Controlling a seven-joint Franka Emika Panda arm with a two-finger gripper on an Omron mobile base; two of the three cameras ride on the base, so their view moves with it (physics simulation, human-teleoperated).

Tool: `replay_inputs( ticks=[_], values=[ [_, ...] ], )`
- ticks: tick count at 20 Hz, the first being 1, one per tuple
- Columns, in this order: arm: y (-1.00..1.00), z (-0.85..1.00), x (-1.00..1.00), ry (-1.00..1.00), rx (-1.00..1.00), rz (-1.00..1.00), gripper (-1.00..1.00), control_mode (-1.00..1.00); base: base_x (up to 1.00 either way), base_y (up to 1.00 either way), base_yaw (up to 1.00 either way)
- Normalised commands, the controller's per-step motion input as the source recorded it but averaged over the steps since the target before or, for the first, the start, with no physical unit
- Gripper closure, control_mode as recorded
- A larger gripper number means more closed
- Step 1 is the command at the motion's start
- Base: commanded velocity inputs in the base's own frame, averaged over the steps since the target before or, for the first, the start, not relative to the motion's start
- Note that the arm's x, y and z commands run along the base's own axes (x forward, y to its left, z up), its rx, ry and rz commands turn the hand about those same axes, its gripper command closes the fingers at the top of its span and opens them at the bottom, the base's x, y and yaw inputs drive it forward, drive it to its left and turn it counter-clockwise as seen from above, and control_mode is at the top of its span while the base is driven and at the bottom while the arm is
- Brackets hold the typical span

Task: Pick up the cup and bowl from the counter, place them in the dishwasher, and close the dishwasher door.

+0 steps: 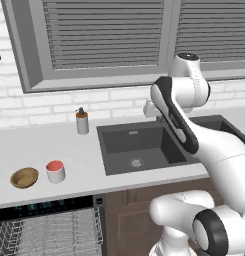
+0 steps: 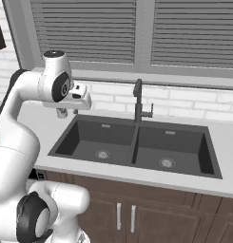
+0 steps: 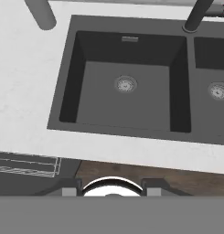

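The squat white cup (image 1: 55, 171) with its red inside stands on the smooth pale worktop (image 1: 24, 145), the shallow wooden bowl (image 1: 24, 177) just beside it at 9 o'clock. A grey soap dispenser (image 1: 82, 121) stands at 1 o'clock, the dark sink (image 1: 136, 145) at 3. Below, the dishwasher (image 1: 46, 227) shows wire racks. The jaws are released, not clenched.

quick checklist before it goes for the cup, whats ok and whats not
1. Cup upright on the counter, nothing over it: ok.
2. Bowl left of the cup, small gap between them: ok.
3. Dishwasher open, rack showing below the cup: ok.
4. Gripper over the cup: not ok, it hangs near the sink's left basin.
5. Jaws empty and wide open: ok.
6. Soap dispenser clear of the path: ok, it stands further back.
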Motion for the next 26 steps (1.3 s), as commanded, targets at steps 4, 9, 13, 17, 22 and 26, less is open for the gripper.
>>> replay_inputs(
  ticks=[4,9,13,17,22,26],
  values=[
    [0.13,0.0,-0.08,0.0,0.0,0.0,-1.0,-1.0,0.0,0.0,0.0],
    [0.51,-0.11,-0.12,0.01,0.0,0.04,-1.0,-1.0,0.0,0.0,0.0],
    [0.63,-0.29,0.0,0.05,0.02,0.01,-1.0,-1.0,0.0,0.0,0.0],
    [0.67,-0.48,0.08,0.07,0.07,0.0,-1.0,-1.0,0.0,0.0,0.0],
    [0.86,-0.5,0.25,0.04,0.04,0.0,-1.0,-1.0,0.0,0.0,0.0],
    [0.86,-0.31,0.35,0.04,0.0,0.0,-1.0,-1.0,0.0,0.0,0.0]
  ],
)
